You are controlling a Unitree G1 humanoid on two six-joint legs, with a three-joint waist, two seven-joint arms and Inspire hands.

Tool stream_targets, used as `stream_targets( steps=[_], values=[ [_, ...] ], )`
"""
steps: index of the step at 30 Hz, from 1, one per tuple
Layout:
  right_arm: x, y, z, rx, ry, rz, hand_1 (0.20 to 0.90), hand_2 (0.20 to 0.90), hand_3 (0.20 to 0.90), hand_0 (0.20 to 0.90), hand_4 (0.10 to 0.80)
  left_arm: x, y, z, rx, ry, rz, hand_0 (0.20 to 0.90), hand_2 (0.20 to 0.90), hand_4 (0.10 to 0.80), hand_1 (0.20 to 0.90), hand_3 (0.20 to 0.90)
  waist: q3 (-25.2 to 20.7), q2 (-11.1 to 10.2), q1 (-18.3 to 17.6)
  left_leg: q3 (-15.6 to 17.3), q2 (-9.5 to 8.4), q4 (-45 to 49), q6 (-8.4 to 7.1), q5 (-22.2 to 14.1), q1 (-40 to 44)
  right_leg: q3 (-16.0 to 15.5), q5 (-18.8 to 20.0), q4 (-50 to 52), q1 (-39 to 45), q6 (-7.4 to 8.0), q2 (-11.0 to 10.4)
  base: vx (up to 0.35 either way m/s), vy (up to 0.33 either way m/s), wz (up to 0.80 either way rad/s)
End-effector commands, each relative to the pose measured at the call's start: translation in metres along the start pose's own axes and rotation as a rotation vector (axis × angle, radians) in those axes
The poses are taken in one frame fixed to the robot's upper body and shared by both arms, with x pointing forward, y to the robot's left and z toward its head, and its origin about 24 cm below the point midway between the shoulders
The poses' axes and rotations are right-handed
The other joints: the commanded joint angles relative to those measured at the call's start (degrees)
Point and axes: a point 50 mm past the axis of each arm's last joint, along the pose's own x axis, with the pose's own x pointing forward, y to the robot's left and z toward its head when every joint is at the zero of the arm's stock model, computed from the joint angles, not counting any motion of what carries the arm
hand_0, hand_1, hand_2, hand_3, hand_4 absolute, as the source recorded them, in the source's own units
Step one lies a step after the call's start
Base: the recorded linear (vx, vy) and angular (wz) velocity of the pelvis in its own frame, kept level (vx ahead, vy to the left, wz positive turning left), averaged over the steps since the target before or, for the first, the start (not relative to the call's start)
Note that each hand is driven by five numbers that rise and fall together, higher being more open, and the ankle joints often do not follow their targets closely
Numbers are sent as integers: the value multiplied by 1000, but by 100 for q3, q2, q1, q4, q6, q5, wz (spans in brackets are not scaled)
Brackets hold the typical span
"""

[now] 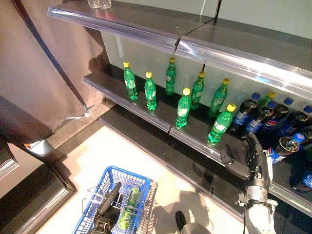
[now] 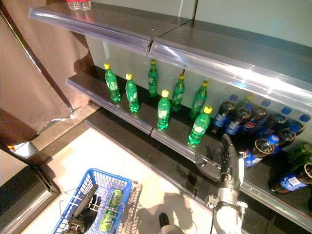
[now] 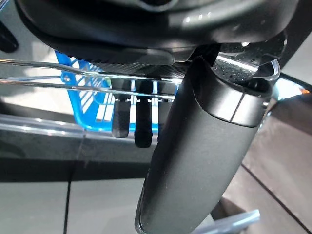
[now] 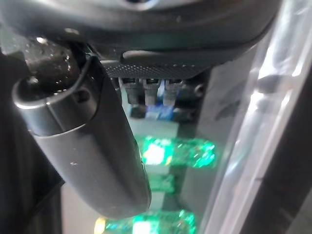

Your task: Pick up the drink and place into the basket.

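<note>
Dark store shelving [image 1: 161, 119] with clear plastic front rails is filling the background, running above a pale tiled floor [image 1: 122, 151], with a brown curtain [image 1: 44, 73] hanging to the robot's left. Seven green plastic bottles with yellow caps [image 1: 184, 108] are standing upright along the middle shelf, spaced apart from one another, and a cluster of dark cola bottles with blue caps [image 1: 263, 117] is sitting farther right, all standing upright.

Down on the floor, a blue plastic shopping basket with wire handles [image 1: 100, 183] is holding one green drink bottle [image 1: 129, 207], which is lying on its side inside it. The left hand [image 1: 108, 201] is reaching over the basket, just beside that bottle; in its wrist view its fingers [image 3: 127, 122] are curling around the thin wire handle.

The right hand [image 1: 248, 156] is hovering in front of the middle shelf, near the rightmost green bottle and the cola bottles, touching none of them. Its fingers are relaxed and spread apart, gripping nothing.
</note>
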Motion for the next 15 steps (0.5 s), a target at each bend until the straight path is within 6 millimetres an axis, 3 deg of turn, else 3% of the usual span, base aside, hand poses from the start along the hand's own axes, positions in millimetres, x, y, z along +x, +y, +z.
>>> stream_targets(
  steps=[1,6,15],
  values=[
    [15,-8,42,54,-224,-51,900,900,900,900,800,6,-66,58,76,-180,-374,300,300,100,300,200,-220,-74,151,-323,-453,1535,352,-713,-1024,-262,-580,898,-223,437,-220,95,-67,0],
    [14,-14,37,48,-207,-83,900,900,900,900,800,5,-65,59,94,-176,-379,300,300,100,300,200,-33,-101,169,-356,-447,1993,353,-811,-1295,-261,-645,1197,-405,437,-247,54,-73,1],
    [22,-5,57,49,-342,-117,900,900,900,900,800,6,-98,57,143,-197,-483,300,300,100,300,200,553,-58,157,-377,-404,3114,269,-846,-2496,-234,-775,2087,-1363,322,-158,-80,-78,1]
  ],
)
